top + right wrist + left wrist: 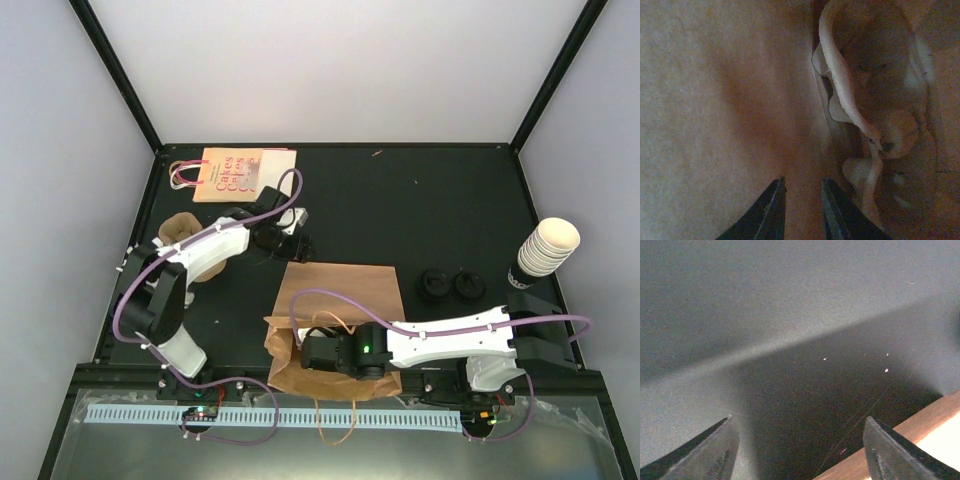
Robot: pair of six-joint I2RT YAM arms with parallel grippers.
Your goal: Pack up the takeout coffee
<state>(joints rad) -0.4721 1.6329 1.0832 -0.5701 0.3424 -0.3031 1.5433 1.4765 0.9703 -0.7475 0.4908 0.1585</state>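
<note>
Left arm [205, 250], left of frame: white moulded shell links, black joint housings, a purple cable [298, 190] looping alongside. Right arm [450, 340], lower right: the same white and black, likewise strung with purple cable, with a small green light [367, 349] on the black wrist block. Left claw [798, 419]: two dark, wedge-shaped fingers [715, 455] with greyish faces. Right claw [802, 181]: two slim black fingers [767, 215], tapering to points.

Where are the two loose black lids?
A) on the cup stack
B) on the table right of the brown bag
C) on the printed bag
B: both black lids lie on the table, between the brown bag and the cup stack.
</note>
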